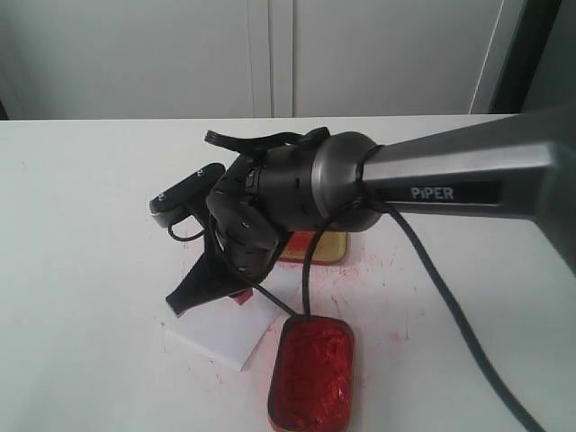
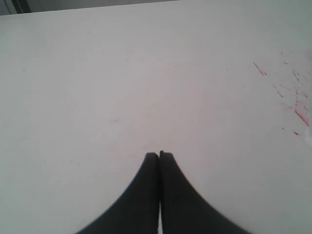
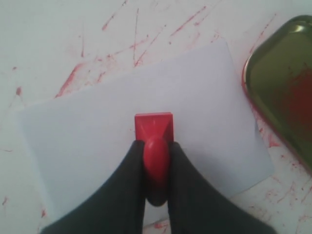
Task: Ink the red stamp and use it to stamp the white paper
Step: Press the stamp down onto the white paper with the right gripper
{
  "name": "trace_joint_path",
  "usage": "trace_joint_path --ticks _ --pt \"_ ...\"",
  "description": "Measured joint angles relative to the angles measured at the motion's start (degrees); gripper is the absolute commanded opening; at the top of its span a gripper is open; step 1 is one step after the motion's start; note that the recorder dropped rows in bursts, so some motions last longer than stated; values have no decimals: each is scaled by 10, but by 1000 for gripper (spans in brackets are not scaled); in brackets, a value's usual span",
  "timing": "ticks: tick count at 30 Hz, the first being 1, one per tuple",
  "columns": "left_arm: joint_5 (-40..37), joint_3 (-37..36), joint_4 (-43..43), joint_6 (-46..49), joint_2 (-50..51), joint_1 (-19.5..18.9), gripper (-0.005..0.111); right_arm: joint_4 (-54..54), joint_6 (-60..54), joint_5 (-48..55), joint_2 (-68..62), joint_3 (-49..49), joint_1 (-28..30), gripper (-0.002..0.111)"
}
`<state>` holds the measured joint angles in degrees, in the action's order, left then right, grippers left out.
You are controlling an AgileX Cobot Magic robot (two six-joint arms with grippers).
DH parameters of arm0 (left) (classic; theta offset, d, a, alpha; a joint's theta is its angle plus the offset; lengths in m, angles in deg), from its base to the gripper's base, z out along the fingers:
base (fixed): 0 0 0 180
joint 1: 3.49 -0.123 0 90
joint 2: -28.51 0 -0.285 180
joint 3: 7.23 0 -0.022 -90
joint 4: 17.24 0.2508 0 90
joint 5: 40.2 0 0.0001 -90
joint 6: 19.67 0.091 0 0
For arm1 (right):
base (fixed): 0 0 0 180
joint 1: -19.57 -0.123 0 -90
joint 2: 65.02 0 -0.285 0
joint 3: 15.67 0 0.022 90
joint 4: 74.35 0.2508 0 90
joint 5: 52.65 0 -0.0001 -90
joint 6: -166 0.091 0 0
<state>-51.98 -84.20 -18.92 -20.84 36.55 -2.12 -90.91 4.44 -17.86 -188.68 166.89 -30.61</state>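
Over white paper (image 3: pixel 204 97), square-based red stamp (image 3: pixel 154 127)

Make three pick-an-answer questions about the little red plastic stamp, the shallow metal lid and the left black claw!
1. Where is the small bright red plastic stamp? A. over the white paper sheet B. in a cup C. on a shelf
2. What colour lines the shallow tin lid? A. blue B. gold C. black
3. The black left gripper is: A. wide open B. holding a pen C. shut, empty
Answers: A, paper surrounds its base; B, golden inside shows; C, fingers meet, nothing between.
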Motion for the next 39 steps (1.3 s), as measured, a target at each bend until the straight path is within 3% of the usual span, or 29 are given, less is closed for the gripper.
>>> trace_joint_path --ticks 15,39 --pt "0 0 0 0 0 0 0 -2 0 27 -50 16 -1 0" --pt "0 0 0 0 0 0 0 15 68 24 29 3 -1 0"
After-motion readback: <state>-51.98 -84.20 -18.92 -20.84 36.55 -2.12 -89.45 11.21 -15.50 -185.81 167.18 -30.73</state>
